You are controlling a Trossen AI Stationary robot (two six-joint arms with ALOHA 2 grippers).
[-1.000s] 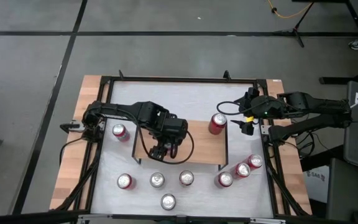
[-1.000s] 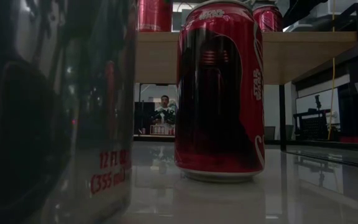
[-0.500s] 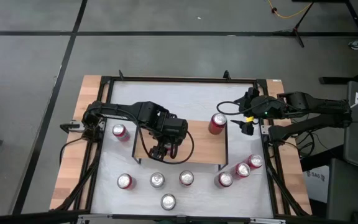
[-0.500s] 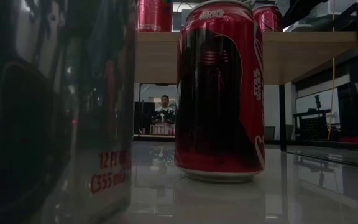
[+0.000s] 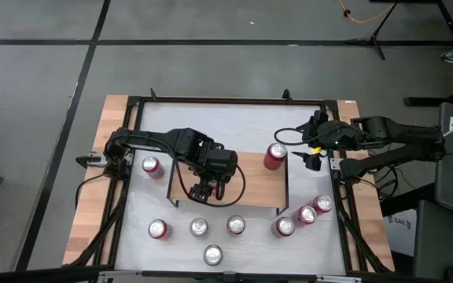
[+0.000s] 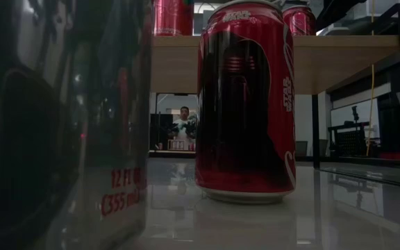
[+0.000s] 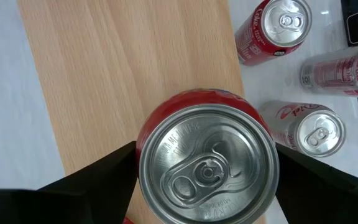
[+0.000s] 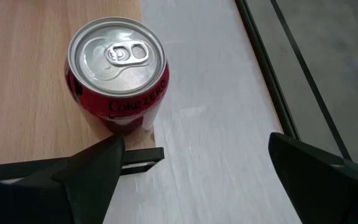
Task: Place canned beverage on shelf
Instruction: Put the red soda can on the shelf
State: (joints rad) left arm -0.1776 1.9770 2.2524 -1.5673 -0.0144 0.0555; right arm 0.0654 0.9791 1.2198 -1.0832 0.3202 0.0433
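Observation:
The shelf [image 5: 250, 177] is a low wooden plank on black legs in the middle of the table. My left gripper [image 5: 207, 189] is above its left part, shut on a red can [image 7: 207, 165] with a silver top. A second red can [image 5: 274, 156] stands on the shelf's far right corner, and also shows in the right wrist view [image 8: 117, 74]. My right gripper [image 5: 311, 157] is open and empty just right of that can, touching nothing. In the low view two red cans [image 6: 172, 17] [image 6: 298, 19] show on top of the plank [image 6: 346, 62]. My left gripper pinches the can's side wall [image 7: 143, 146] between its two fingers [image 7: 114, 171], one on each side. The fingers come from above, pointing down. The can is upright over the plank. I cannot tell whether its base rests on the plank.
Several more cans stand on the white table: one left of the shelf [image 5: 151, 166], a row along its near side [image 5: 199, 228], one nearer the front edge [image 5: 212, 255], and a group at the near right [image 5: 306, 215]. A black frame [image 5: 132, 118] rims the table.

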